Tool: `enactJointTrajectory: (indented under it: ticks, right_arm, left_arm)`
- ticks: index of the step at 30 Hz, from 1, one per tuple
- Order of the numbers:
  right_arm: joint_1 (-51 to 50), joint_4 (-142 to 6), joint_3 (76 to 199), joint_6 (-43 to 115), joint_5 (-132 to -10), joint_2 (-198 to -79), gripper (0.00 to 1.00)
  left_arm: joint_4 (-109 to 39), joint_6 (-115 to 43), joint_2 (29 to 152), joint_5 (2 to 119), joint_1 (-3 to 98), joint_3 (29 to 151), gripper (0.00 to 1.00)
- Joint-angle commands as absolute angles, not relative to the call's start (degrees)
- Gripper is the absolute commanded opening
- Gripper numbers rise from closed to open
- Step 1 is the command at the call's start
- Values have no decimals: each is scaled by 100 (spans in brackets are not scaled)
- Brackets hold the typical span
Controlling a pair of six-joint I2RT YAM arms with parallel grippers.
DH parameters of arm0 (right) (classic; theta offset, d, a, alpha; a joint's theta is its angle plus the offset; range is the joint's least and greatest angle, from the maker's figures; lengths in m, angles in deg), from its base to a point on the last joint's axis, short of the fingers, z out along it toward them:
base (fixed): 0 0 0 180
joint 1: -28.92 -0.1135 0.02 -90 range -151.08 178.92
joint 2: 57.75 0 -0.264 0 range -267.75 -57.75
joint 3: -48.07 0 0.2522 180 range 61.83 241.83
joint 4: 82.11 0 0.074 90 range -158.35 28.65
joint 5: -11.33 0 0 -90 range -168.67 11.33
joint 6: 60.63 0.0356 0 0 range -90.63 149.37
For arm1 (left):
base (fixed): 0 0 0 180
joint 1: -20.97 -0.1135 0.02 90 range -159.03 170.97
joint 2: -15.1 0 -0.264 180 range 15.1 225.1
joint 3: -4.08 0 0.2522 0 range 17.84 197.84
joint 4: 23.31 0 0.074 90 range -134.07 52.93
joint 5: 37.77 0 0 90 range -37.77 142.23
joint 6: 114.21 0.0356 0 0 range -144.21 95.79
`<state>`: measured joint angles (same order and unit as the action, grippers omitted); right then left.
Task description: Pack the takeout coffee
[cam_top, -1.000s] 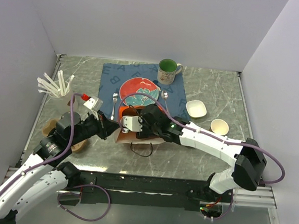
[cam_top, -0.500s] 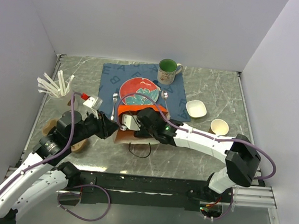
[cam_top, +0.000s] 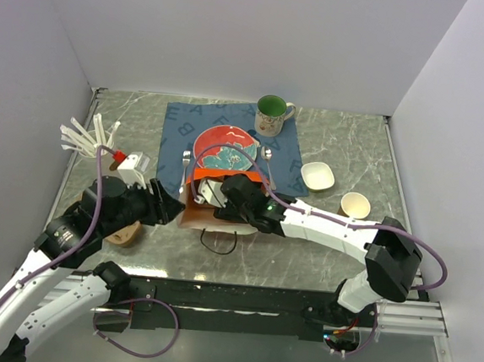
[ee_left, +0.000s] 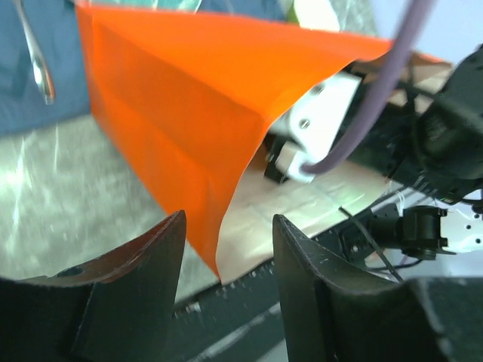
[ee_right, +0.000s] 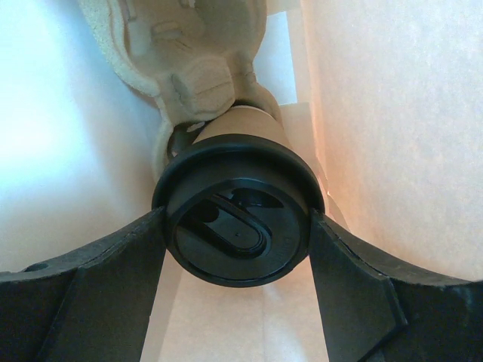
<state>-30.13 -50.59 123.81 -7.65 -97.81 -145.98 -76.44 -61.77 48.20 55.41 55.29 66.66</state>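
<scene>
The only writing in sight is the scatter of dark blue capital letters printed across the blue placemat point(cam_top: 288, 155), too small in the top view to read as words. The takeout coffee point(ee_right: 226, 234) carries no label that can be made out. Its round black plastic lid faces the right wrist camera, with a raised rim and an oval moulded tab near the centre. Behind the lid a short stretch of plain brown paper wall runs back toward a moulded pulp carrier point(ee_right: 196, 53). Whether the cup's base sits in that carrier cannot be told. The cup is inside the orange paper bag point(ee_left: 173, 113), with the bag's pale inner walls on either side of it. From above the cup is hidden by the bag, which stands on the marble table point(cam_top: 355, 148) just in front of the red plate point(cam_top: 226, 148). The right gripper point(ee_right: 238, 217) reaches into the bag's mouth, its two dark fingers point(ee_right: 106, 294) pressed against opposite sides of the lid, gripping the cup. The left gripper point(ee_left: 226, 226) sits at the bag's left side with its jaws parted. The bag's orange edge hangs loose in the gap between them, and neither finger is clamped on it.
</scene>
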Motion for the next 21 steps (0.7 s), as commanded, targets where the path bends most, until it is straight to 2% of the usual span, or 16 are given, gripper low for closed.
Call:
enactJointTrajectory:
  ticks: [1,6,10,13,14,16,17,19,21]
  right_arm:
    - [-3059,-5113,12661,-333,-9818,-14538,43]
    - [-3059,-5060,12626,-271,-9818,-14459,43]
    - [-3058,-4999,12634,-210,-9827,-14424,43]
    - [-3067,-4963,12634,-157,-9827,-14380,43]
    - [-3067,-4946,12652,-131,-9827,-14362,43]
    - [-3076,-4937,12643,-113,-9792,-14275,43]
    - [-3076,-4920,12660,-113,-9705,-14248,43]
    - [-3085,-4893,12661,-122,-9608,-14134,43]
    - [-3111,-4937,12591,-183,-9371,-13959,43]
  left_arm:
    - [-8242,-6850,4692,5583,5533,6838,55]
    - [-8102,-6929,4718,5592,5533,6548,53]
    - [-7864,-6982,4815,5767,5533,6363,48]
    - [-7680,-6912,4868,5786,5533,6293,36]
    - [-7627,-6877,4894,5777,5533,6275,27]
    - [-7478,-6737,4929,5777,5524,6240,18]
    - [-7451,-6693,4981,5725,5533,6240,7]
    - [-7320,-6605,5008,5733,5524,6187,1]
    - [-7223,-6534,5052,5829,5533,6117,1]
